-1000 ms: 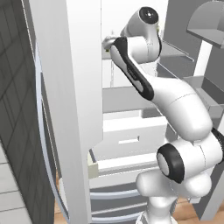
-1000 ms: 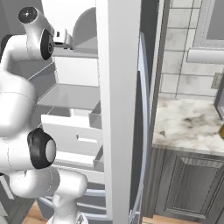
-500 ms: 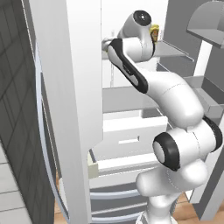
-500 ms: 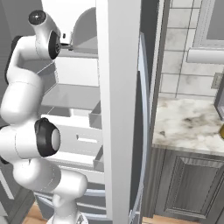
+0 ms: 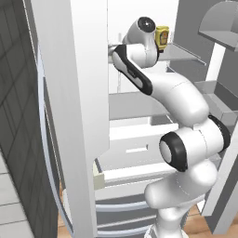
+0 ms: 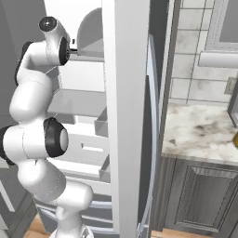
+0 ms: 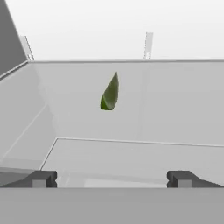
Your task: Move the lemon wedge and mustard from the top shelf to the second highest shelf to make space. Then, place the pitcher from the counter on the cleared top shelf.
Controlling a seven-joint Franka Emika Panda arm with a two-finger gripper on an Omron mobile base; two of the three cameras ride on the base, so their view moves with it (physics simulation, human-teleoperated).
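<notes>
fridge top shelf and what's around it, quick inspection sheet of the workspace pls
surface: top shelf, flat grey plate, holds two of the job's things.
job's things: lemon wedge lies on the top shelf ahead of the claw, untouched; mustard stands upright on the same shelf, partly behind the arm; second highest shelf bare where it shows; counter to the right of the fridge.
clutter: nothing seen.
claw: claw open, level with the top shelf, aimed at the wedge, holding nothing.
cables: nothing seen.
surroundings: open fridge door, white drawer, tiled wall.

One lemon wedge [image 7: 109, 92], one mustard [image 5: 161, 37]
</notes>
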